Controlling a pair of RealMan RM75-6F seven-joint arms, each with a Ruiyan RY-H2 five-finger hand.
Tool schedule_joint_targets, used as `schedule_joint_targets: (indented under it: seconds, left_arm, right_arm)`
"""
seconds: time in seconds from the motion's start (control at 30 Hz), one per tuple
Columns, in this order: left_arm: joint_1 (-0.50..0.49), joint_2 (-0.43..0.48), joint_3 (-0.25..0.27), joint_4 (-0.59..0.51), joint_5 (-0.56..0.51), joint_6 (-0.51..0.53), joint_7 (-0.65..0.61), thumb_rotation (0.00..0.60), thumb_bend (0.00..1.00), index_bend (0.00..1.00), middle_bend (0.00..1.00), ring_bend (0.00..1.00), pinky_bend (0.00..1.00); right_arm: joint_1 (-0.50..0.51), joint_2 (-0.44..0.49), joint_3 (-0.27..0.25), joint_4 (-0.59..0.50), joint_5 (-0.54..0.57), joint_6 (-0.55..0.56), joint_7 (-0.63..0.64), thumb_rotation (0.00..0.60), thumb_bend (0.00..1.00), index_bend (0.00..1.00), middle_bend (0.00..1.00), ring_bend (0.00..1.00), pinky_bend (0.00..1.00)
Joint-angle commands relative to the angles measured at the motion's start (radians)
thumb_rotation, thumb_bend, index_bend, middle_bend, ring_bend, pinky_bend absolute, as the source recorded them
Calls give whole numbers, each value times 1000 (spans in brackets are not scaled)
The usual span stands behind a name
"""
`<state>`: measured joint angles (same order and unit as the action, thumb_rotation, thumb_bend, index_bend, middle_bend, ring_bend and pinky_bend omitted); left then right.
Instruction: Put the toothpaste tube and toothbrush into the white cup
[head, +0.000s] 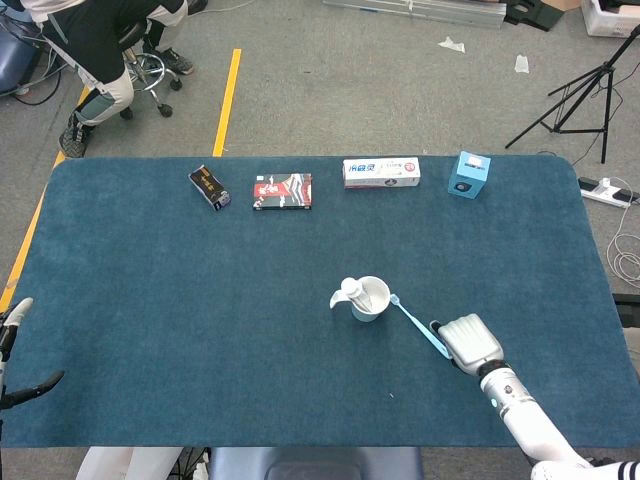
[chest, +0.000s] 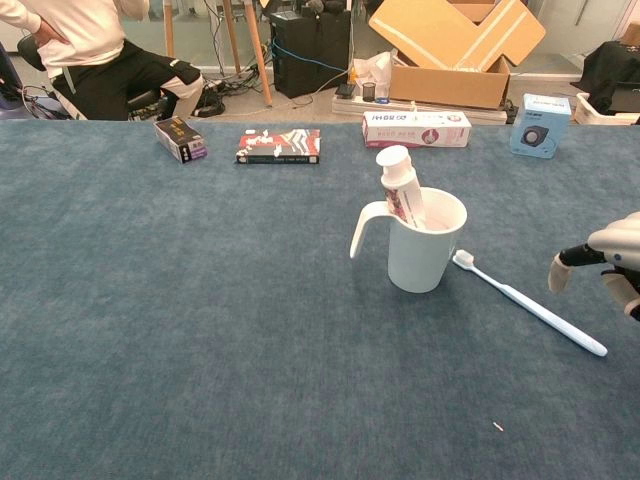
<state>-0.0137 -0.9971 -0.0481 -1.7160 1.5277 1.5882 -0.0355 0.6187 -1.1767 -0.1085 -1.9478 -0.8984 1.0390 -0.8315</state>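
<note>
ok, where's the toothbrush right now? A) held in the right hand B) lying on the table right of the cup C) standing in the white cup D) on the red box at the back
B: the toothbrush lies flat on the table, head near the white cup; the right hand holds nothing.

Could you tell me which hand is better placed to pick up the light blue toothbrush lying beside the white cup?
The right hand: it hovers by the handle end of the light blue plastic toothbrush. The left hand sits at the table's far left edge.
</note>
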Motion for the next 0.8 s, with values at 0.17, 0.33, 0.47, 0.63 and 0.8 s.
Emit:
schedule_joint_targets:
  seconds: [0.17,0.33,0.47,0.63,0.8]
  left_arm:
    - [1,1,1,-1,1,1,-1,600,45,31,148,163,258]
    - [1,1,1,-1,1,1,-2,600,44,31,148,163,258]
    - [1,1,1,-2,1,1,0,600,44,31,148,163,258]
    - [1,1,1,-2,1,1,-1,600,45,31,147,163,258]
    - [1,2,1,-2,1,1,-1,600,45,31,147,163,258]
  right_arm:
    - [16,-29,-17,18,28,-18,-24,600,837,298,1000,1000,1000]
    - [22,-39,-29,26,44,-22,-31,600,837,298,1000,1000,1000]
    - [27,-44,-38,32,50,-27,-33,600,836,298,1000,1000,1000]
    - [30,-50,-46,32,47,-29,-28,600,836,298,1000,1000,1000]
    - [34,-55,-53,35,49,-30,-29,600,835,298,1000,1000,1000]
